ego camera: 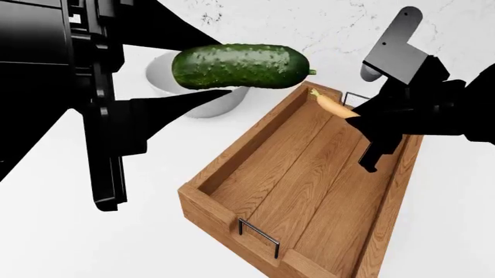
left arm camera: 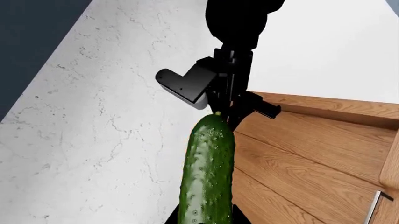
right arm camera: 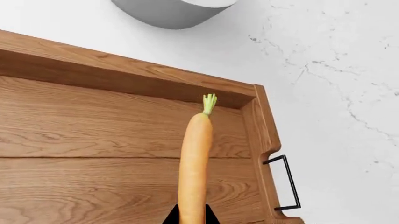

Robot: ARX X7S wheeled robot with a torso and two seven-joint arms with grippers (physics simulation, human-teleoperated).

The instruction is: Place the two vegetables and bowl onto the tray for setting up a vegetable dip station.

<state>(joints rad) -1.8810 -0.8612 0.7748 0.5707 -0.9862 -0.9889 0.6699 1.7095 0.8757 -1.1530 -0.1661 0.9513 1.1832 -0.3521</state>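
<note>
Left gripper (ego camera: pixel 220 95) was closed on the cucumber (ego camera: pixel 238 66), holding the dark green, bumpy vegetable roughly level in the air — in the head view it sat in front of the white bowl (ego camera: pixel 166 81) and just off the tray's left long wall. In the left wrist view the cucumber (left arm camera: pixel 208 175) ran straight out from the jaws, its tip over the marble counter (left arm camera: pixel 93 140) beside the tray's edge. Right gripper (ego camera: pixel 357 119) was closed on the thick end of the carrot (ego camera: pixel 332 105); only a sliver of its dark fingertips showed in the right wrist view. The carrot (right arm camera: pixel 194 168) pointed its green stub toward the tray's far-left corner, over the plank floor; whether it touched the wood could not be told. Wooden tray (ego camera: pixel 203 200) lay on the counter at an angle, one wire handle (ego camera: pixel 258 236) at the near end, another (right arm camera: pixel 283 182) at the far end. The bowl stood on the counter outside the tray, near its far-left side — largely hidden behind the left arm and cucumber.
</note>
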